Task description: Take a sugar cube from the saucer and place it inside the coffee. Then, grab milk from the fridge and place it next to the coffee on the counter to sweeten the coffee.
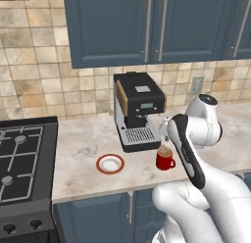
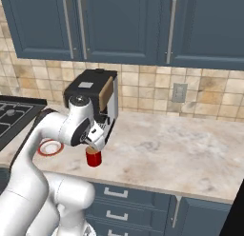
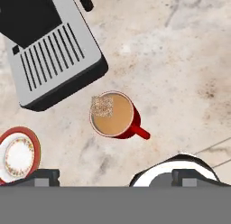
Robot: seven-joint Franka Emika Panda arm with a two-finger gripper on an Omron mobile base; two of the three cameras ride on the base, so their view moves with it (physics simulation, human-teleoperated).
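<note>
The coffee [image 3: 118, 115], a red mug of brown liquid, stands on the beige counter [image 3: 180, 60] just in front of the coffee machine. The tan sugar cube [image 3: 102, 105] lies in the liquid against the mug's rim. My gripper [image 3: 117, 177] hangs straight above the mug, open, with nothing between its fingers. From the base views the gripper [image 1: 165, 138] [image 2: 96, 143] sits just over the coffee [image 1: 165, 159] [image 2: 93, 158]. The saucer [image 1: 99, 161] [image 2: 42, 152] [image 3: 36, 146], white with a reddish rim, lies to the left of the mug and holds nothing. The milk and the fridge are out of view.
A black-and-silver coffee machine [image 1: 138, 109] [image 2: 93, 94] [image 3: 49, 51] stands right behind the mug. A black gas stove [image 1: 24, 158] [image 2: 9, 113] borders the counter on the left. Blue wall cabinets [image 1: 147, 26] hang above. Bare counter [image 2: 181, 144] stretches to the right.
</note>
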